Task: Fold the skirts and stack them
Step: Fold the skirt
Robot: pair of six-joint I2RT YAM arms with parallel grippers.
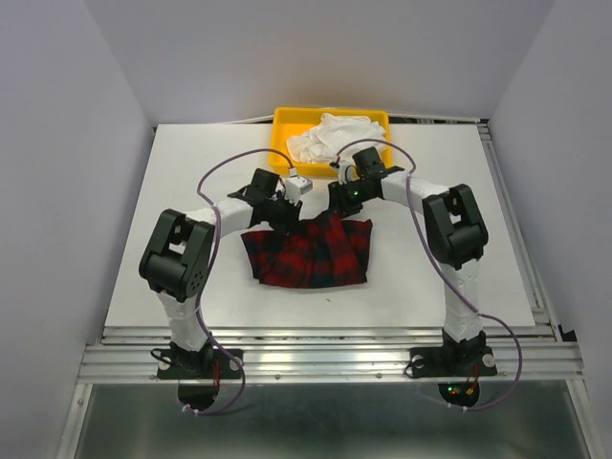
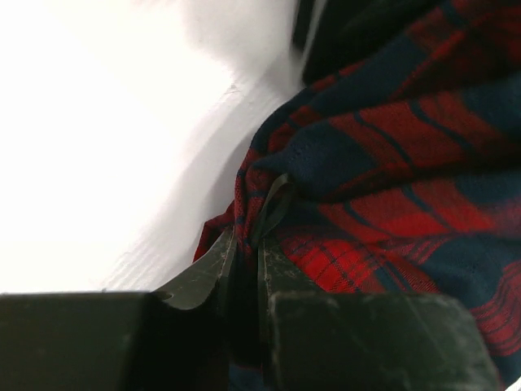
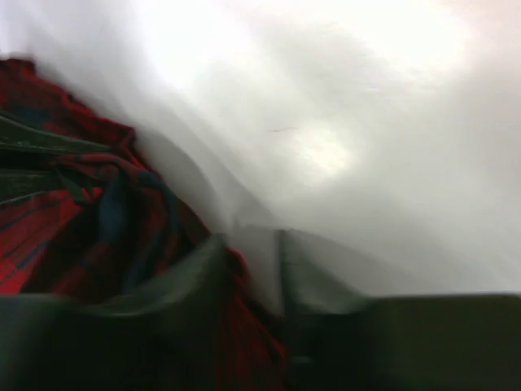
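Left wrist view shows the left gripper (image 2: 244, 244) pressed almost together, pinching a fold at the edge of the red and navy plaid skirt (image 2: 383, 163). The right gripper (image 3: 252, 244) is blurred: narrow gap, red cloth against one finger, grip impossible to tell. The skirt lies crumpled mid-table (image 1: 191, 172), before a yellow bin (image 1: 284, 124) holding white cloth (image 1: 330, 137).

Quick count: one plaid skirt (image 1: 311, 251) in red and navy, one yellow bin (image 1: 283, 122), and one heap of white clothing (image 1: 330, 136), though I can't tell how many pieces are in that heap. One white table (image 1: 191, 163). Two robot arms, left arm (image 1: 182, 253) and right arm (image 1: 454, 229), so two grippers too, left gripper (image 2: 244, 252) and right gripper (image 3: 256, 252). Two purple cables (image 1: 204, 182), one per arm.
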